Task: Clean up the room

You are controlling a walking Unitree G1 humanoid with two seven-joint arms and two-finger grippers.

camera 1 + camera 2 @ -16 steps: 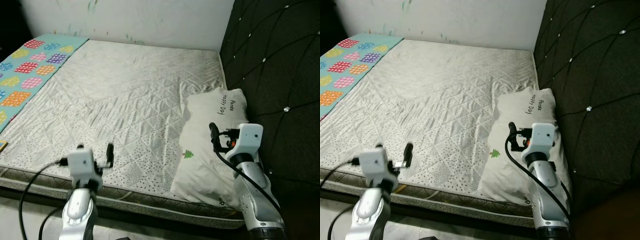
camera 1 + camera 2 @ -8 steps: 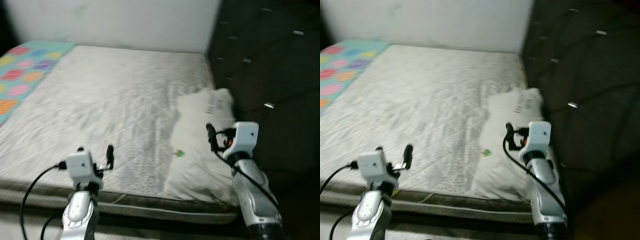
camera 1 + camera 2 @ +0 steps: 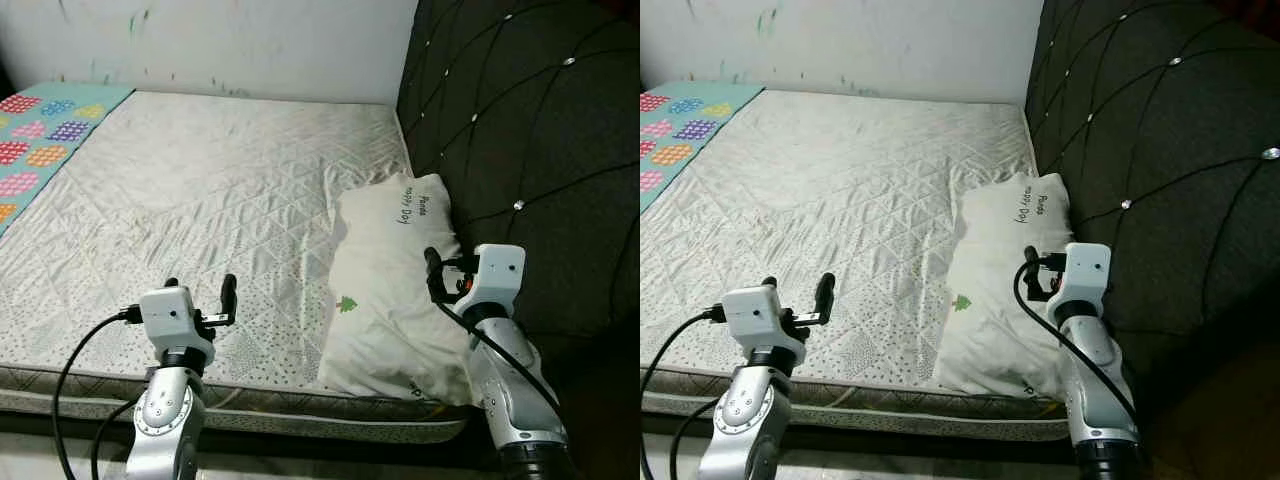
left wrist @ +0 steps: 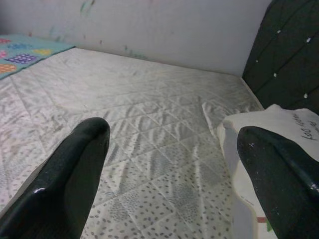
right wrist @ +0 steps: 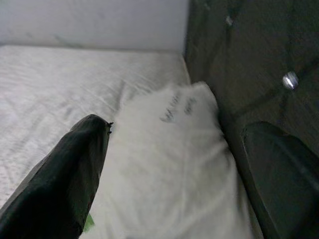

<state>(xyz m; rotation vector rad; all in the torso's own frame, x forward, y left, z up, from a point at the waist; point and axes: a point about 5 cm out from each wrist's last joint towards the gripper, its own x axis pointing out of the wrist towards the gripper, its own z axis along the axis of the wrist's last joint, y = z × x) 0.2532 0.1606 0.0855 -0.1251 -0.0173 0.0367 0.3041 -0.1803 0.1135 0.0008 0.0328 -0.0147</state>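
Over the bed (image 3: 220,190), left gripper (image 3: 200,292) at 7 o'clock and right gripper (image 3: 447,275) at 4 o'clock, above the white pillow (image 3: 385,270), both spread wide, holding nothing

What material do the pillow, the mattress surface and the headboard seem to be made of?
The pillow: soft matte white fabric, probably cotton; it creases and carries print. The mattress surface: quilted cloth with a slight sheen, stitched in diamonds. The headboard: dark tufted upholstery with shiny studs, likely fabric or faux leather.
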